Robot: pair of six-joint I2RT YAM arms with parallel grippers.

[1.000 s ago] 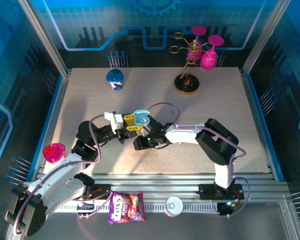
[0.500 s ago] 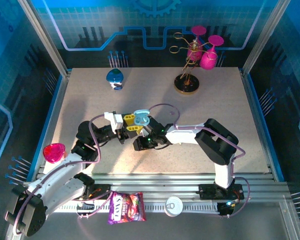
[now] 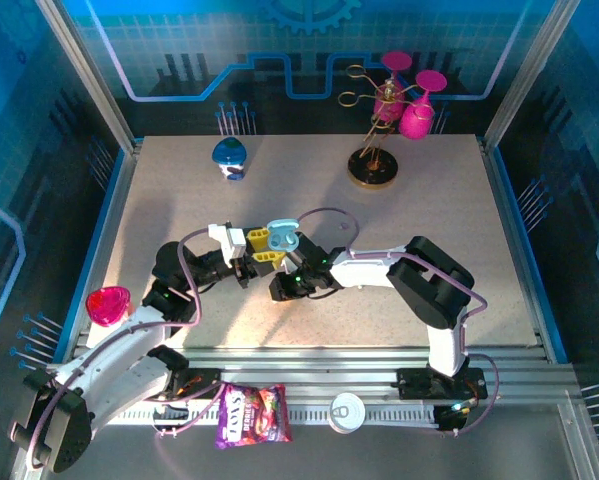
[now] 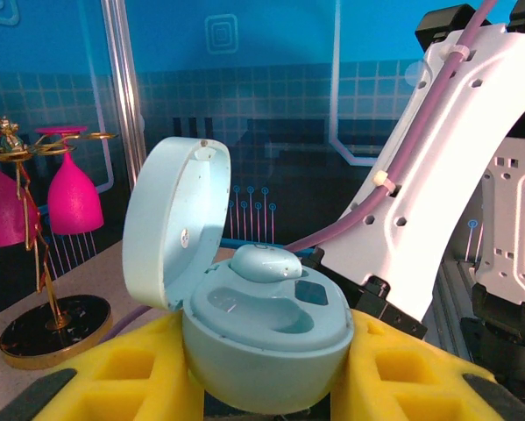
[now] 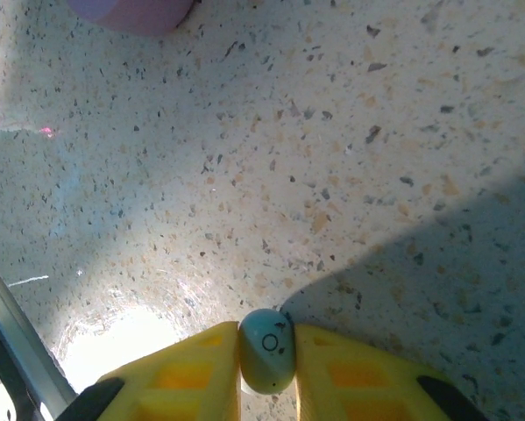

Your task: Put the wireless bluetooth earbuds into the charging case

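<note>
Speckled tabletop spreads open around right hand pinching earbud; left hand grips opened case.

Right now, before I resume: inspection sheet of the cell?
Surface: speckled table, glare patch near the grippers.
Job's things: case open, seated bud in one slot, other slot empty; second bud over the table.
Clutter: glass stand and blue item at the back; pink item, candy bag, white lid near the bases.
Grippers: left gripper shut on case; right gripper shut on second bud.
Cables: lilac cable along the arms.
Surroundings: blue panels, metal frame.
</note>
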